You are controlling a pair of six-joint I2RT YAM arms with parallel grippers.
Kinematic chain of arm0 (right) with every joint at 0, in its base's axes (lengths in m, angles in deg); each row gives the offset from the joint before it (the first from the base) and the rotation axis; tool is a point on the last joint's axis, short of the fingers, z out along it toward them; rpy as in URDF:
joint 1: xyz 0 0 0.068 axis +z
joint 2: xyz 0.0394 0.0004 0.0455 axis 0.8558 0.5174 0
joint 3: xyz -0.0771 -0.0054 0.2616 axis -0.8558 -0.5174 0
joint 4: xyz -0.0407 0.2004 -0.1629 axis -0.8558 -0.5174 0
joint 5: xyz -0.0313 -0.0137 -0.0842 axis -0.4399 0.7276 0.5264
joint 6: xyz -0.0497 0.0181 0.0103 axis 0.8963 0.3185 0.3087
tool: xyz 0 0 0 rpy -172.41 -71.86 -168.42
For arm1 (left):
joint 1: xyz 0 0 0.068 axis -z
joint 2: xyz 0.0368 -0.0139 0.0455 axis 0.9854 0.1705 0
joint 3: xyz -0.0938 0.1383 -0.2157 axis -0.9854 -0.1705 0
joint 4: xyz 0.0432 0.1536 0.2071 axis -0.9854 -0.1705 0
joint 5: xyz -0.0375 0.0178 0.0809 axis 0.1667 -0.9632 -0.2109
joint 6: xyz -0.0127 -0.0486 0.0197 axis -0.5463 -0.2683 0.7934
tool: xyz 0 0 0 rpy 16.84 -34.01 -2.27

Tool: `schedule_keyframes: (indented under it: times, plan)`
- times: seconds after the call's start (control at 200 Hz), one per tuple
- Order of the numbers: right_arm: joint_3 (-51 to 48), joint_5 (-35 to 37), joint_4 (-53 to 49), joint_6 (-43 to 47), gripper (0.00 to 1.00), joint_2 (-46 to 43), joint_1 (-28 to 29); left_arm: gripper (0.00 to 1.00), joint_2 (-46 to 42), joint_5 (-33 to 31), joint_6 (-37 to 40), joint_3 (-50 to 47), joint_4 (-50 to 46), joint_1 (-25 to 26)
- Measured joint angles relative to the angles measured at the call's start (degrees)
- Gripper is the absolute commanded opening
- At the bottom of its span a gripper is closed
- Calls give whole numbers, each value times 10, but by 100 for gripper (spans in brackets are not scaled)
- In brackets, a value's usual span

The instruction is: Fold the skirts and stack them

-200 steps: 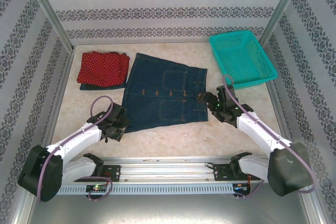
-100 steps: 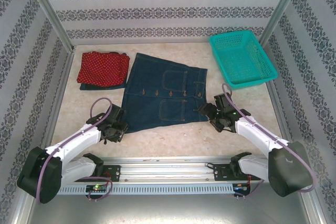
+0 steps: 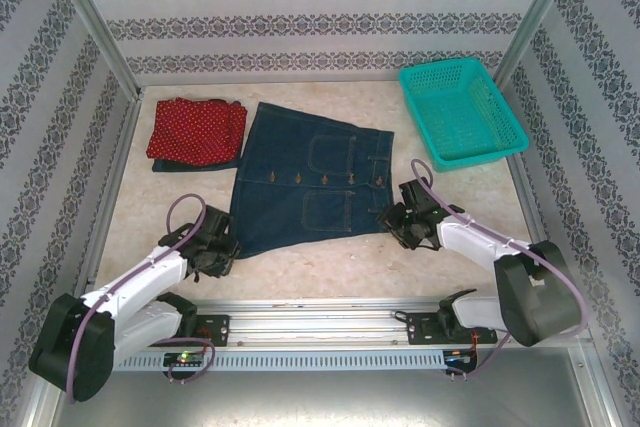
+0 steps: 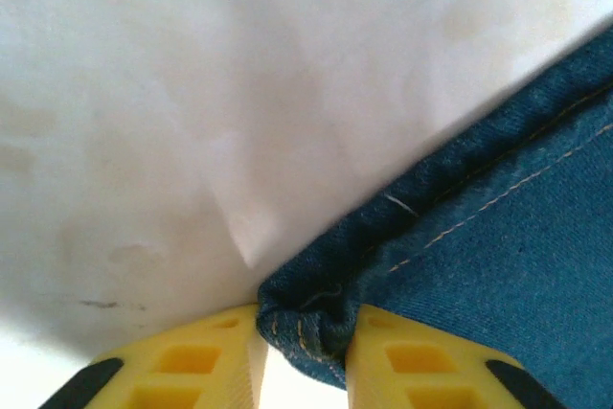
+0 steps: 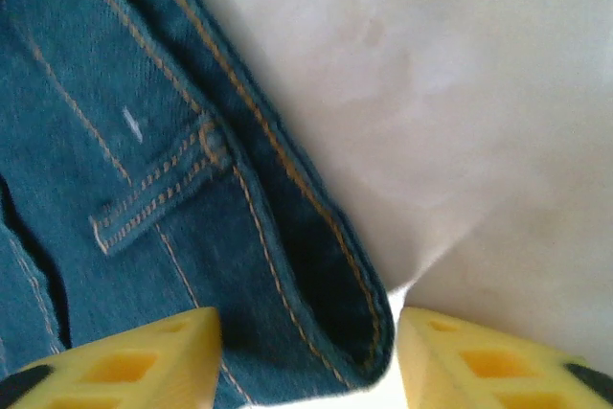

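Skirt in hand: A dark blue denim skirt with pockets and buttons (image 3: 310, 182) is spread flat at the centre of the pale tabletop (image 3: 330, 267), with the waistband toward 3 o'clock and the wider hem toward 9 o'clock.
Left tool: The left tool (image 4: 305, 337) is narrowed onto the hem corner at 7 o'clock. A small bunch of denim is pinched between its yellow fingers.
Right tool: The right tool (image 5: 306, 342) is set wide astride the waistband corner at 5 o'clock. A gap is seen beside one finger, and nothing is gripped.
Other things: A red skirt with small white dots (image 3: 195, 125) is folded at 10 o'clock over a dark folded cloth (image 3: 190, 162). A teal plastic mesh basket (image 3: 460, 112) is placed at 2 o'clock, well apart.
Risks: Only the very edge is pinched on the left, so it could be lost under the weight of the denim. If a lift were begun before the right side is closed, the skirt would probably be dragged askew and the fold skewed.
Materials: The denim is thick and stiff, with tan stitching, a belt loop and a doubled waistband. The tabletop is smooth and faintly marbled.
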Motion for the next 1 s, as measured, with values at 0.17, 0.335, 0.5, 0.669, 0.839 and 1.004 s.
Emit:
schedule_keyframes:
  times: [0.17, 0.335, 0.5, 0.669, 0.839, 1.004]
  plan:
    - [-1, 5, 28, -5, 16, 11, 0, 9, 5, -1, 12, 16, -19, -3]
    - [-2, 7, 34, -5, 0, -6, 3, 0, 16, -28, 56, 72, -52, -7]
    - [10, 7, -7, -3, 0, -75, 2, 0, 15, -68, 130, 188, -99, -8]
    - [86, 15, -33, 22, 0, -92, -10, 0, 56, -99, 250, 339, -99, -27]
    - [169, 30, -16, 57, 0, -35, -45, 0, 168, -125, 368, 472, -34, -47]
    - [223, 42, 7, 82, 0, 46, -66, 0, 271, -131, 452, 558, 36, -56]
